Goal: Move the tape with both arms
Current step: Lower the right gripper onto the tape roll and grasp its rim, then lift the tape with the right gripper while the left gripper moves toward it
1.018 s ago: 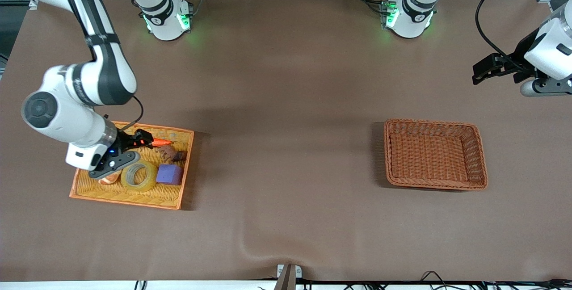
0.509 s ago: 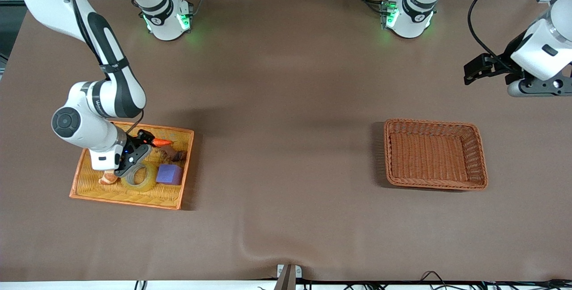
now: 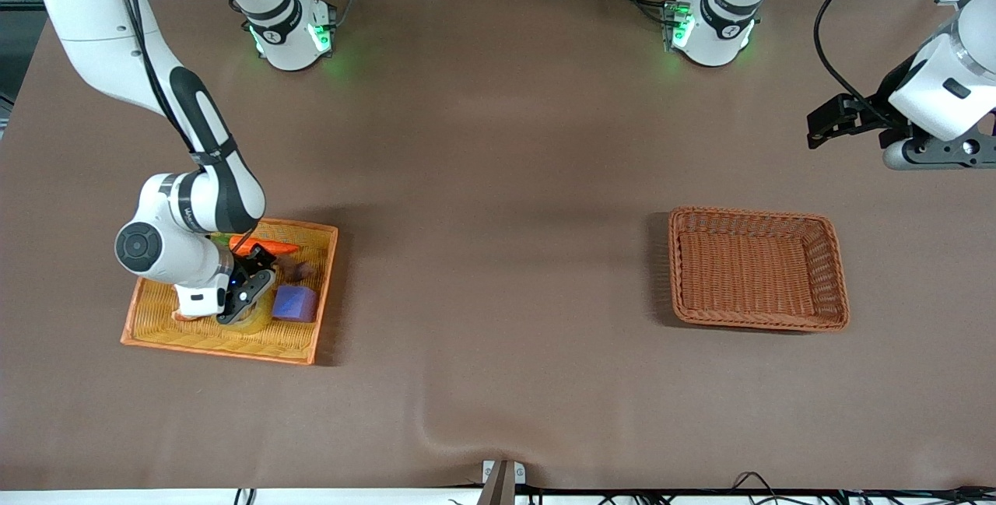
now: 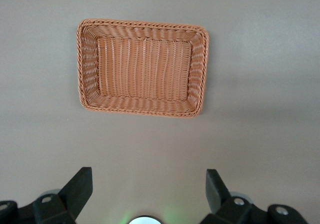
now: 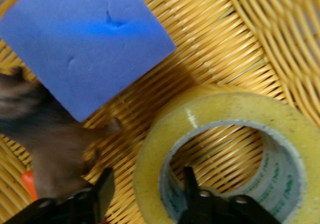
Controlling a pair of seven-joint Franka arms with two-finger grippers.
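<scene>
Down in the orange tray [image 3: 156, 334] at the right arm's end of the table: right gripper [image 3: 246, 296] lowered onto the tape [image 3: 257, 321], fingers spread, one finger [image 5: 191, 194] inside the grey core and the other [image 5: 102, 194] outside the yellowish ring wall, not yet pressed together. Tape [image 5: 225, 154] lying flat on the tray's wicker floor, mostly hidden under the gripper in the front view, only its edge nearest the front camera showing. Just beside the tape, toward the table's middle: purple cube [image 3: 294, 303], shown blue-violet in the right wrist view [image 5: 82, 39], close to the ring but apart from it. Farther from the front camera than the cube: a brown furry object [image 3: 302, 271], blurred in the right wrist view [image 5: 55, 149], kind hard to tell. Farther again, along the tray's upper edge: an orange carrot-like item [image 3: 268, 247]. Peeking out beneath the right arm's wrist, near the tray's outer side: a bit of croissant [image 3: 180, 316].

Middle of the table [image 3: 498, 256]: bare brown cloth.

Toward the left arm's end: brown wicker basket [image 3: 836, 271], nothing in it, seen whole from above in the left wrist view [image 4: 142, 109]. Up in the air past the basket, near the table's edge: left gripper [image 3: 823, 125], waiting, fingers [image 4: 80, 186] spread wide and holding nothing, well apart from the basket.
</scene>
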